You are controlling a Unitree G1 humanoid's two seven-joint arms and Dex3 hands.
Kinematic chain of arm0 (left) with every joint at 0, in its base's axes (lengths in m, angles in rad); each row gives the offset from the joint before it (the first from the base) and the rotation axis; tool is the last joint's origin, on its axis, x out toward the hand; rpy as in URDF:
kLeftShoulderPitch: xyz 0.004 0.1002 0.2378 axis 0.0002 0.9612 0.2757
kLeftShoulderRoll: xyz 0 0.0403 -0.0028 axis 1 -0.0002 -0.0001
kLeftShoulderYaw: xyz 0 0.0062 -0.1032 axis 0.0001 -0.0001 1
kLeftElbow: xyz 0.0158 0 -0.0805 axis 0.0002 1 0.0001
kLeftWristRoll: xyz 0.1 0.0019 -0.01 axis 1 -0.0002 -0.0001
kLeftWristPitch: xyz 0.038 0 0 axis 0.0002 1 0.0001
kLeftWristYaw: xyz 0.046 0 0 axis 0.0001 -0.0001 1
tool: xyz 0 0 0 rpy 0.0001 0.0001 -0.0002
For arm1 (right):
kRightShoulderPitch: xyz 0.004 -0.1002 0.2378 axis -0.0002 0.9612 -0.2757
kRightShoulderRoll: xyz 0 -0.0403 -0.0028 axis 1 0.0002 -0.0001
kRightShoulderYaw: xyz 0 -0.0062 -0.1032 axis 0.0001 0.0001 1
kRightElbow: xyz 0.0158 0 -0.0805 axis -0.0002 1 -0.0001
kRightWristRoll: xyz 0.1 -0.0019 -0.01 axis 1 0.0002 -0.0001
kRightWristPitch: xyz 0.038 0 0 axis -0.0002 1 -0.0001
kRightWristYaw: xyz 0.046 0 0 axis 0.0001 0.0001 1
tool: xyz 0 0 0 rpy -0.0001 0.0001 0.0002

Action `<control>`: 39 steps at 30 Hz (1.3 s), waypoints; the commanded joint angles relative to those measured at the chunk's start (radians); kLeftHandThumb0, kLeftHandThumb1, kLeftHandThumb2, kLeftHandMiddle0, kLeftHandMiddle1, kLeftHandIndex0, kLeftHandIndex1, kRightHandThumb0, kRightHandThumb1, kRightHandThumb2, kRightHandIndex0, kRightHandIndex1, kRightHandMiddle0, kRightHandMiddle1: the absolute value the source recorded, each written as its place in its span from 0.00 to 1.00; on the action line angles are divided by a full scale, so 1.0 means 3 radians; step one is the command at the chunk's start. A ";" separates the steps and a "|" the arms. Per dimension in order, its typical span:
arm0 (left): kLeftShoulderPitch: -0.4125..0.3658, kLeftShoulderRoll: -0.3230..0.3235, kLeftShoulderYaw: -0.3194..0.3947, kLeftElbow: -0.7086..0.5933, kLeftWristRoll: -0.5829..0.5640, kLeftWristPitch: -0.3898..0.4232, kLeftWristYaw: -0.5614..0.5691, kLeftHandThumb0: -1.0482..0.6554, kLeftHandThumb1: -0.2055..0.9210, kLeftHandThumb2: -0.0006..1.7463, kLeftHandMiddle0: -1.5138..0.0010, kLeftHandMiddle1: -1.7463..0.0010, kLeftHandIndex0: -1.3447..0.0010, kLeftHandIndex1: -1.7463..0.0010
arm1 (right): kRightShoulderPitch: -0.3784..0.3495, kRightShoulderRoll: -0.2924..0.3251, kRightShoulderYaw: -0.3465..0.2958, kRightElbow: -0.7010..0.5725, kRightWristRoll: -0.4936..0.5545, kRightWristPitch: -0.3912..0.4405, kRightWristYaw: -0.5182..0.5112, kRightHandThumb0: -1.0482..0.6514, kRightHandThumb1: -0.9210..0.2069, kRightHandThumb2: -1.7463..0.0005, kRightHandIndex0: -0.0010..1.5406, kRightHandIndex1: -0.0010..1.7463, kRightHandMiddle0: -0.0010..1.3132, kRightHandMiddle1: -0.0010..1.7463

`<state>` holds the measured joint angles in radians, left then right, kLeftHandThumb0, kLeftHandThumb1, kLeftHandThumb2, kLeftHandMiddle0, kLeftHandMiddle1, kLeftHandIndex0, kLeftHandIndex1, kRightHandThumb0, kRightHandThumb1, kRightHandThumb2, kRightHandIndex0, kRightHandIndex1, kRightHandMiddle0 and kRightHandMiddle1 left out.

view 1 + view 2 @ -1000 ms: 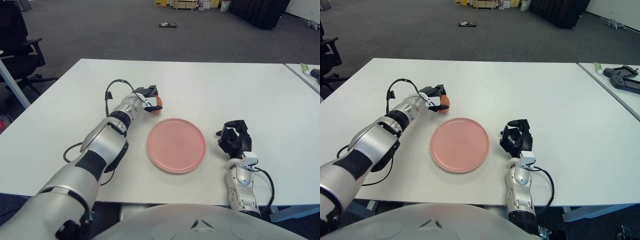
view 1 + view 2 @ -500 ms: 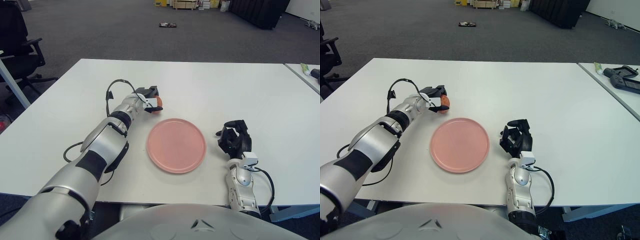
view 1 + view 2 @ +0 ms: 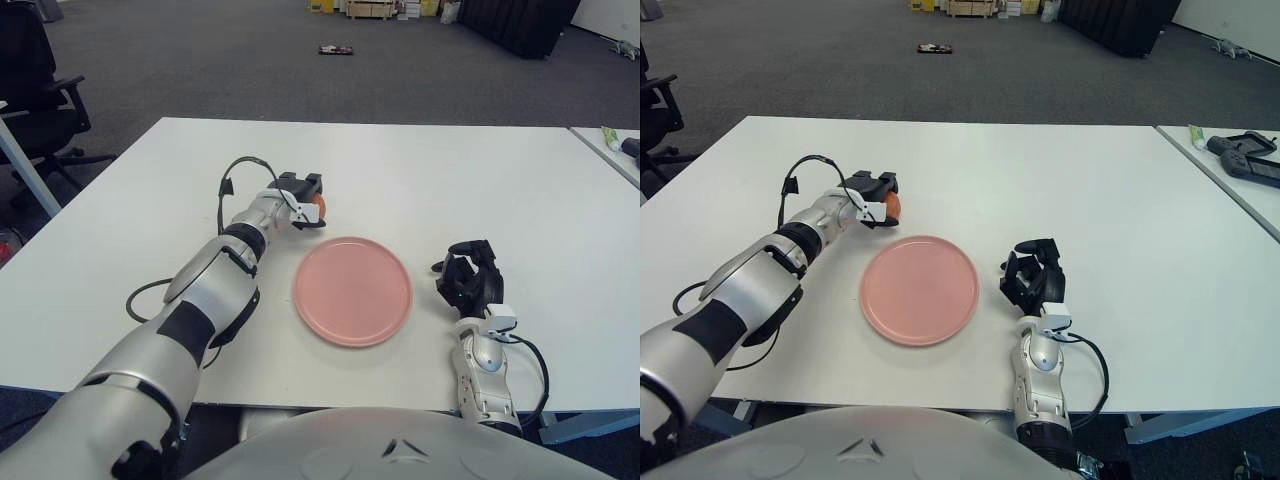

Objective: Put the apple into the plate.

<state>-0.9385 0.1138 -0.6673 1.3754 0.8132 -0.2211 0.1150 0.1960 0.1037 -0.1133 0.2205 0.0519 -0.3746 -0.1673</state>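
Observation:
A small orange-red apple [image 3: 317, 205] shows between the black fingers of my left hand [image 3: 305, 198], which is shut on it just beyond the far-left rim of the pink plate [image 3: 352, 290]. The apple is mostly hidden by the fingers. I cannot tell whether it touches the table. The plate lies flat and bare on the white table [image 3: 420, 170], near its front edge. My right hand [image 3: 468, 277] shows to the right of the plate, fingers curled, holding nothing.
A black cable [image 3: 235, 170] loops over my left wrist. At the far right, another table carries a black controller [image 3: 1246, 155] and a small tube [image 3: 1195, 134]. A black office chair [image 3: 40, 95] stands off the table's left side.
My left hand has shifted slightly right with the apple in its fingers. The right hand and plate have not moved.

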 commanded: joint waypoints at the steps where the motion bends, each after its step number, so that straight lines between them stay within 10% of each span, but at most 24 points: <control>1: 0.0065 -0.0009 -0.0182 0.0053 0.0186 0.0008 0.0021 0.21 0.59 0.49 1.00 0.26 1.00 0.15 | 0.0077 0.0039 -0.0039 0.0136 0.0031 0.0103 -0.0016 0.39 0.21 0.51 0.38 0.91 0.26 1.00; 13: 0.0141 0.0018 -0.0564 0.0091 0.0515 0.0123 0.0163 0.32 0.37 0.61 1.00 0.16 1.00 0.18 | 0.0147 0.0062 -0.0024 0.0017 0.0004 0.0095 -0.0063 0.39 0.22 0.50 0.39 0.92 0.26 1.00; 29: 0.0350 0.0021 -0.0458 0.0107 0.0381 0.0289 0.0149 0.35 0.37 0.64 0.96 0.11 0.99 0.01 | 0.0250 0.0075 -0.0016 -0.0197 -0.0056 0.0213 -0.0223 0.39 0.25 0.48 0.37 0.88 0.28 1.00; 39: 0.0409 -0.0020 -0.0048 0.0090 0.0000 0.0380 0.0077 0.60 0.41 0.75 0.55 0.11 0.69 0.00 | 0.0275 0.0072 -0.0025 -0.0264 -0.0038 0.0252 -0.0205 0.39 0.25 0.48 0.37 0.88 0.28 1.00</control>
<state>-0.8870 0.1054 -0.7010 1.3696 0.8322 -0.1274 0.1940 0.2612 0.1058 -0.1138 0.1297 0.0294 -0.3347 -0.2232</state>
